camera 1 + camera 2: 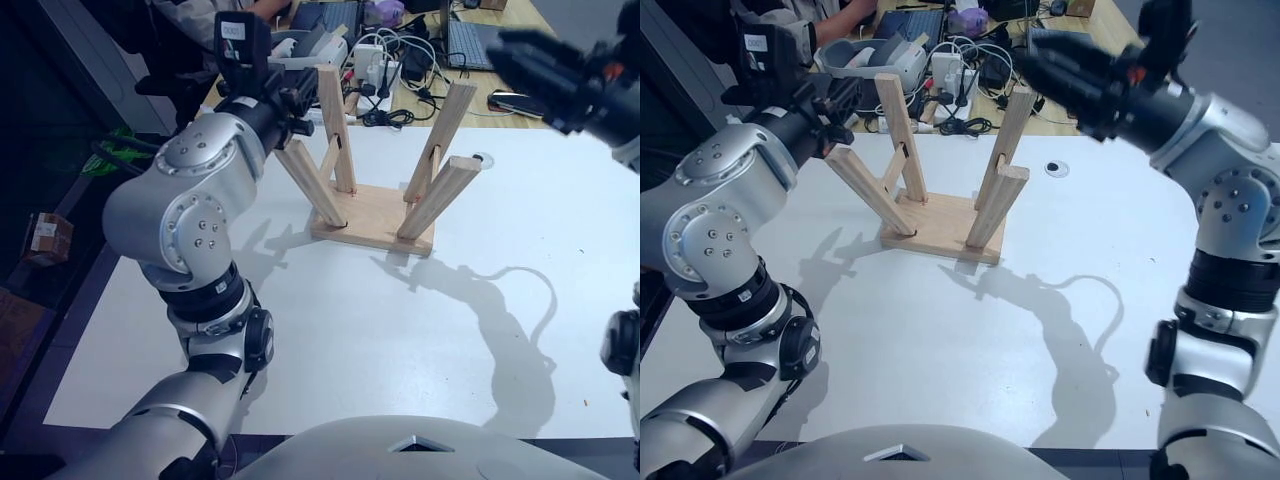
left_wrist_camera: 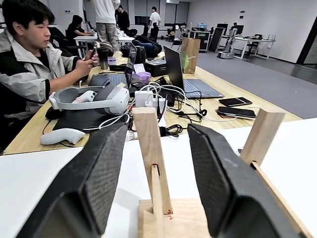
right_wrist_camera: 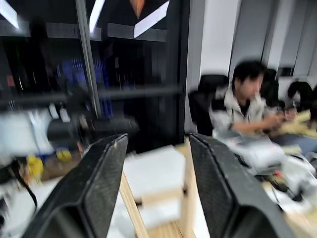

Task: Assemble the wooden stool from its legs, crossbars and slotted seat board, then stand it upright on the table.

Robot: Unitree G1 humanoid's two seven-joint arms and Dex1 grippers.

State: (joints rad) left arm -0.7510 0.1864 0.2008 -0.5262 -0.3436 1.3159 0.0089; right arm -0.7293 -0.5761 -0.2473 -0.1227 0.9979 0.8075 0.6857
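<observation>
Little writing here that I can read.
A white label [image 1: 232,30] sits on the camera mount [image 1: 243,50] of my left arm, up and to the left of the upturned stool [image 1: 372,215]. Its marks are small but look like "0001". Well beyond the stool, a brown paper bag [image 2: 190,52] carries a green mark [image 2: 186,58], but I cannot tell any letters or figures on it.
</observation>
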